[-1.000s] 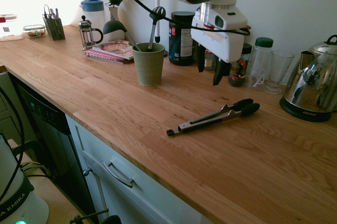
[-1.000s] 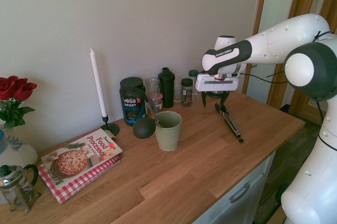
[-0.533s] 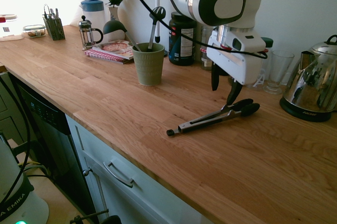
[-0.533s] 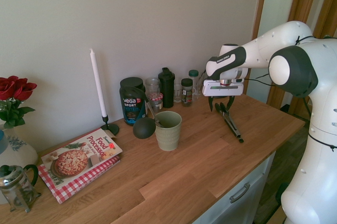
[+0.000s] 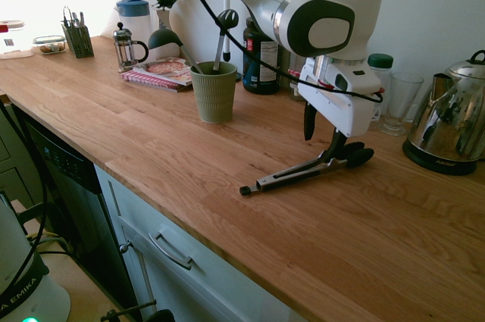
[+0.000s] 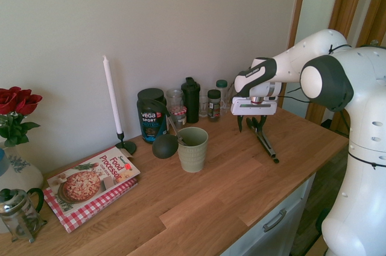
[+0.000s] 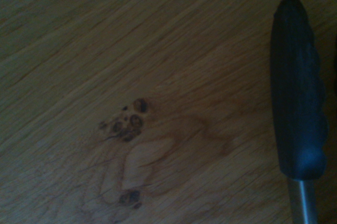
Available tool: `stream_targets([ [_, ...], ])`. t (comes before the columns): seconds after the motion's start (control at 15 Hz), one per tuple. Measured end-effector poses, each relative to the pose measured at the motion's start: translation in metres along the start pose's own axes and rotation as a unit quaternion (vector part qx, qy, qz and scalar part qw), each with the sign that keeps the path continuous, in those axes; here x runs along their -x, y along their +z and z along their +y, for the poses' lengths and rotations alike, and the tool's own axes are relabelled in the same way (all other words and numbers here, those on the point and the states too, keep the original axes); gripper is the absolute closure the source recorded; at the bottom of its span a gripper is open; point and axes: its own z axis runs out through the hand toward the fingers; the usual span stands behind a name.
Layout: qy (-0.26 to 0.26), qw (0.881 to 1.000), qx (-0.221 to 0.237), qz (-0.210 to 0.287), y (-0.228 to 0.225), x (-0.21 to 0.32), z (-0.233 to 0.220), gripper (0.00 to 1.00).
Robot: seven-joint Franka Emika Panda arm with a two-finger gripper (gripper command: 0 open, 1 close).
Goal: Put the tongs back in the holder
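Your pincer [image 5: 321, 135] is hanging released over the tongs [image 5: 307, 170], lying on the counter [image 5: 151, 140] beyond the holder [image 5: 214, 92], which is holding a black utensil [image 5: 222, 38]. "Vega Sport" tub [image 6: 151, 114] behind.

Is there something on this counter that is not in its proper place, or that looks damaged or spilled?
Only the tongs: they lie flat on the wooden counter, apart from the green holder, which already has other utensils standing in it. The open gripper is low over their black tips. Nothing looks spilled or broken.

"Vega Sport" on black tub [image 6: 152, 118]; "Food Processor" on cookbook [image 6: 90, 182].
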Motion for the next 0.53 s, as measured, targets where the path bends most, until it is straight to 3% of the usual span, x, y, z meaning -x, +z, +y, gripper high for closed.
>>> stream_targets([
  [0.53,-0.017,1.0,-0.008,0.002,0.0022,-0.0007,-0.0002,1.0],
])
